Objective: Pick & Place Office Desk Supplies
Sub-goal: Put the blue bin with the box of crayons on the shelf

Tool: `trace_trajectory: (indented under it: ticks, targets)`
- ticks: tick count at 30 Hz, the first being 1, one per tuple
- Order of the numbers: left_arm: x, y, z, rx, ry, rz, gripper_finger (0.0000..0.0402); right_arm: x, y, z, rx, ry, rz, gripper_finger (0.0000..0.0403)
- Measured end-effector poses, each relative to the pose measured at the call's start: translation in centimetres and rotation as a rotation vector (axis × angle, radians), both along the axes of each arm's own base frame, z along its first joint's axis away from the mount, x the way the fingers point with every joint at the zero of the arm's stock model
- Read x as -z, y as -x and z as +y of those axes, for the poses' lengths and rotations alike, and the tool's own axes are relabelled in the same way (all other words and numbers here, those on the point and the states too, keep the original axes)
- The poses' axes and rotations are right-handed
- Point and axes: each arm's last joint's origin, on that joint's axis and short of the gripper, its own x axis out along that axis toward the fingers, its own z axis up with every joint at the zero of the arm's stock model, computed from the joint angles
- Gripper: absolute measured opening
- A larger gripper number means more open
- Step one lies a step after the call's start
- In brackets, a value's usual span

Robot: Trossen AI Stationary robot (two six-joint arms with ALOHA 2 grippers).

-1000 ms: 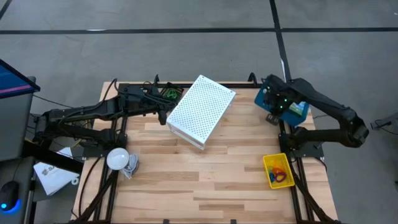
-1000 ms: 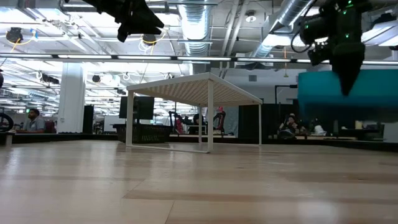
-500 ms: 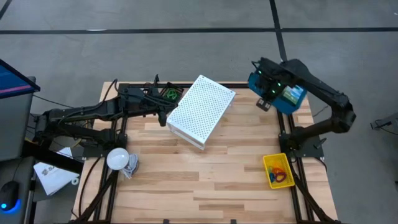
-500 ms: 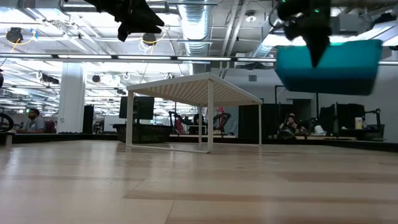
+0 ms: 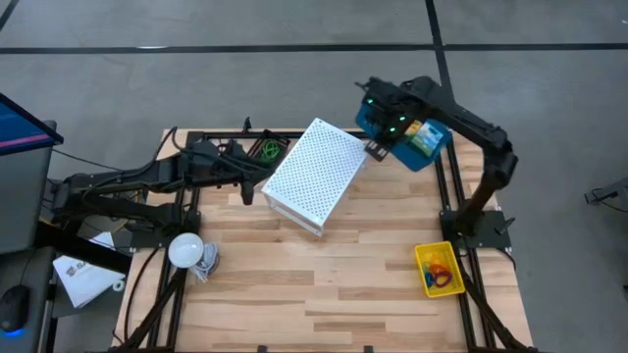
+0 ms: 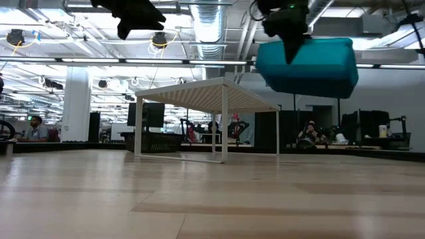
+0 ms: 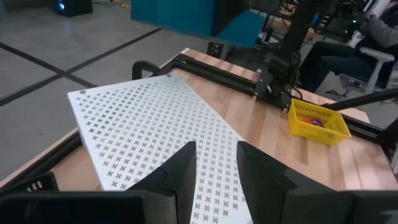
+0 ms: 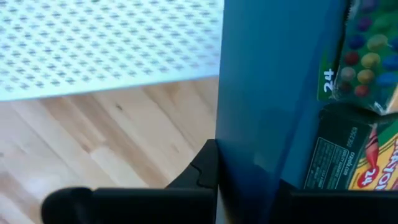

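While my left gripper point(image 5: 245, 188) hangs over the table's back-left, fingers apart on nothing, just short of the white perforated metal shelf point(image 5: 316, 175), the black mesh tray point(image 5: 263, 147) with green rubber-band loops sits just behind it. Right gripper point(image 5: 376, 147) is pinched tight on the near wall of the blue tray point(image 5: 420, 143), lifted off the table with crayon packs point(image 8: 354, 155) inside. Tray hangs at the shelf's right-rear corner, long axis running away from my pincer. Right arm is nearer. Yellow mesh tray point(image 5: 438, 269) waits front-right.
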Motion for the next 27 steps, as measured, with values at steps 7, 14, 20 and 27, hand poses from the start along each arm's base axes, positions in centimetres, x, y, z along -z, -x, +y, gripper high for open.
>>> trace_trajectory:
  ticks: [7, 14, 20, 27]
  targets:
    - [-0.7, 1.8, -0.3, -0.002, -0.003, -0.014, 0.0111, 2.5, -4.1, 1.0, -0.031, -0.045, 0.06, 0.0]
    - [-1.3, 3.3, -0.6, -0.004, -0.001, -0.043, 0.0111, 2.2, -7.5, 1.7, -0.037, -0.022, 0.009, 0.0]
    - [-1.2, 3.9, -0.7, -0.003, 0.003, -0.025, 0.0111, 0.7, -9.7, 2.3, -0.043, 0.011, -0.083, 0.0]
    - [-1.2, 4.0, -1.2, 0.028, 0.005, -0.022, 0.0111, 0.6, -10.6, 2.9, -0.032, -0.009, -0.113, 0.0]
